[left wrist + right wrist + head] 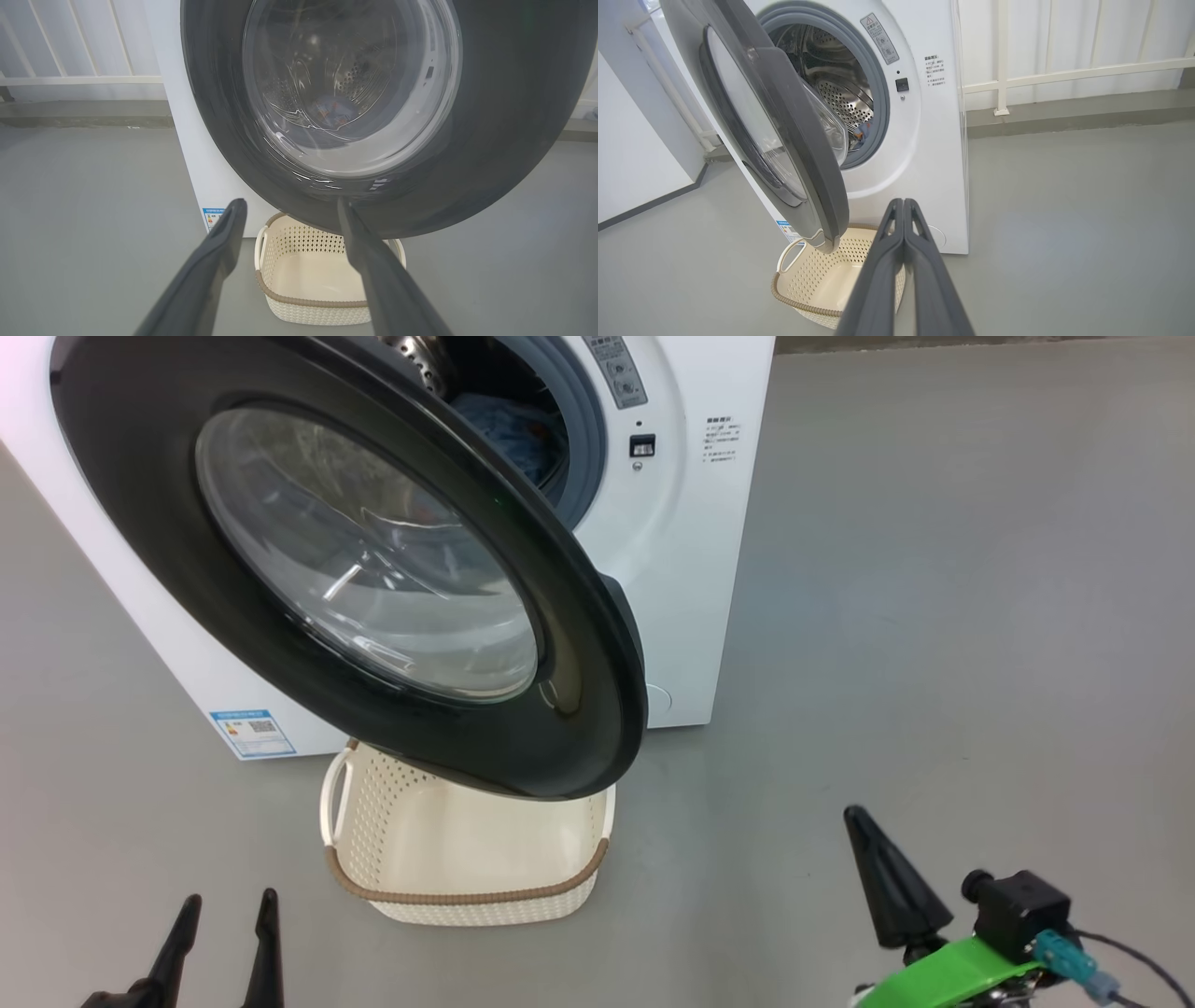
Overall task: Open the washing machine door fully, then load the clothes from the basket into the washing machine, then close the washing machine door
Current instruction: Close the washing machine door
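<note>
The washing machine door (364, 569) hung ajar over the basket (467, 894), clear of both grippers; left gripper (231, 900) jaws stood apart, right gripper (903, 205) jaws pressed together, empty

Door ajar, clothes in the drum

We see the glossy black door (373, 569) swung partway out from the white washer (691, 569), its lower edge over the cream, brown-rimmed basket (448, 899) on the floor. Blue clothes (509, 429) lie inside the drum.
</note>
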Motion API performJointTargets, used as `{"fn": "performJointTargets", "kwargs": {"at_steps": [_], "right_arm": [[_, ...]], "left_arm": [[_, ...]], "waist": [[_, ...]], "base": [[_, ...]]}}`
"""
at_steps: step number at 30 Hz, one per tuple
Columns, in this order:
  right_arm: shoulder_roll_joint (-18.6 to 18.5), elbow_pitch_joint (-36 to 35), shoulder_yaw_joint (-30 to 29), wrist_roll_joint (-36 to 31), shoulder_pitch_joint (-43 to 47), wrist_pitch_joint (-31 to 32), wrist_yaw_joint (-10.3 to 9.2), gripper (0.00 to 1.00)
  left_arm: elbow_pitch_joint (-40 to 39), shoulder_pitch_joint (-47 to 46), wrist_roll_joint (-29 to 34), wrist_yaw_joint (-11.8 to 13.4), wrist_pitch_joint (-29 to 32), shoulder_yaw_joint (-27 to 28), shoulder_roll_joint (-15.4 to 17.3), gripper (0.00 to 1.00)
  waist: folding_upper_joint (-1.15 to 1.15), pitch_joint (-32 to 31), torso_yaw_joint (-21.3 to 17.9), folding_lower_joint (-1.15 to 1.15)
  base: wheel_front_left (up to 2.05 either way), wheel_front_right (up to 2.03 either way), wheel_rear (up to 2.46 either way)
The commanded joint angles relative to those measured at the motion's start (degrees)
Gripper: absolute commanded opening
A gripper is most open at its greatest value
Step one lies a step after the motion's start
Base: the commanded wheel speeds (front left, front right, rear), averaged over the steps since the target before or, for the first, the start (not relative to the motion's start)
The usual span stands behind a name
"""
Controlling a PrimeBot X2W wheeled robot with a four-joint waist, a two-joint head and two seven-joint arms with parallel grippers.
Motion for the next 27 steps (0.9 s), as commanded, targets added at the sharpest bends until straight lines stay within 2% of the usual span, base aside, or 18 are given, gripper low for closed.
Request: {"fn": "performJointTargets", "kwargs": {"at_steps": [1,8,11,19,23,27], "right_arm": [[0.08,-2.77,1.07,1.23,-2.18,-0.7,0.09,0.0],[0.08,-13.9,1.76,2.01,-5.96,-0.7,0.09,0.0],[0.08,-19.42,4.54,4.14,-7.67,-0.7,0.09,0.0],[-3.87,-29.5,18.91,8.74,-13.55,-0.7,0.09,0.0],[-9.49,-29.58,31.6,15.01,-17.56,0.47,0.09,0.0],[-12.46,-25.2,37.36,18.33,-19.78,2.02,0.09,0.0]], "left_arm": [[-1.0,-2.09,-0.27,-0.14,-0.37,2.16,0.44,1.0],[-1.17,-2.59,-0.2,-0.14,-0.37,2.19,0.29,1.0],[-1.16,-2.95,-0.46,-0.14,-0.37,1.92,0.21,1.0],[-0.52,-3.51,-0.81,-0.14,-0.37,1.1,0.07,1.0],[-0.3,-3.88,-1.06,-0.14,-0.37,0.71,0.01,1.0],[0.06,-4.34,-1.29,-0.14,-0.37,0.31,-0.09,1.0]], "waist": [[0.0,0.13,-0.04,0.0],[0.0,0.84,-0.32,0.0],[0.0,1.04,-0.24,0.0],[0.0,1.5,0.61,0.0],[0.0,1.86,1.4,0.0],[0.0,2.36,2.3,0.0]], "base": [[0.0,0.0,0.0],[0.0,0.0,0.0],[0.0,0.0,0.0],[0.0,0.0,0.0],[0.0,0.0,0.0],[0.0,0.0,0.0]]}}
